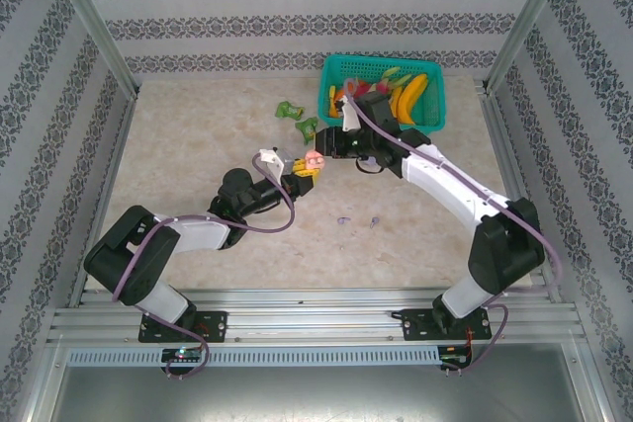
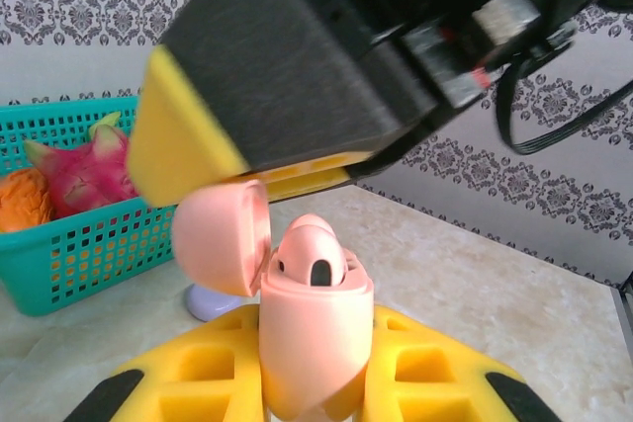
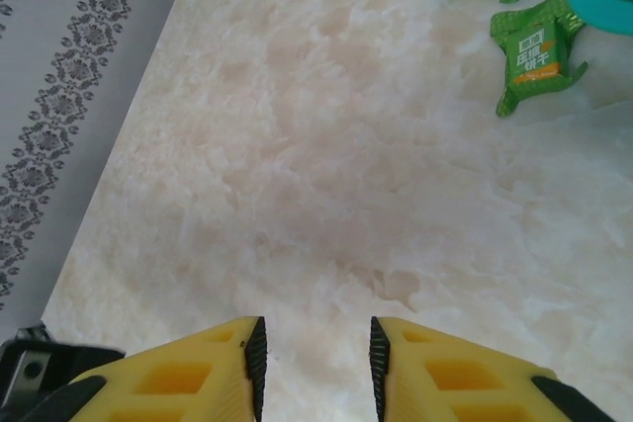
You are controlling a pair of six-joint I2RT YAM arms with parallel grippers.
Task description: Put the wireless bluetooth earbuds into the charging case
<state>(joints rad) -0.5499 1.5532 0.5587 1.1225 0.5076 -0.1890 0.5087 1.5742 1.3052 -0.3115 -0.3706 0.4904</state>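
Clamped upright between the yellow left jaws, at the bottom of the left wrist view: a pale pink charging case (image 2: 315, 343), smooth rounded plastic, lower end cut off by the frame edge. Hinged lid (image 2: 223, 236) open to the left, hollow side turned away. Seated in the mouth of the case, above the jaw tips: one pale pink earbud (image 2: 302, 244), glossy, bean-shaped, a dark slot facing the camera. Rest of the case's interior hidden behind it. Just above case and lid, close to the lens and blurred: one finger (image 2: 297, 66) of the right jaws, black with a yellow tip; touching the lid or not, cannot tell. From the right wrist: right jaws parted, marbled beige tabletop (image 3: 326, 145) seen through the gap. Behind the case, on the tabletop, half hidden: a small pale lilac rounded thing (image 2: 210, 301), too blurred to name. At the top right of the right wrist view: crumpled green wrappers (image 3: 534, 51), shiny foil. Farther back behind the case, a teal plastic mesh basket (image 2: 89, 244) holding a pink dragon fruit (image 2: 84, 173) and bananas (image 1: 410, 96), set against patterned wallpaper (image 2: 59, 17).
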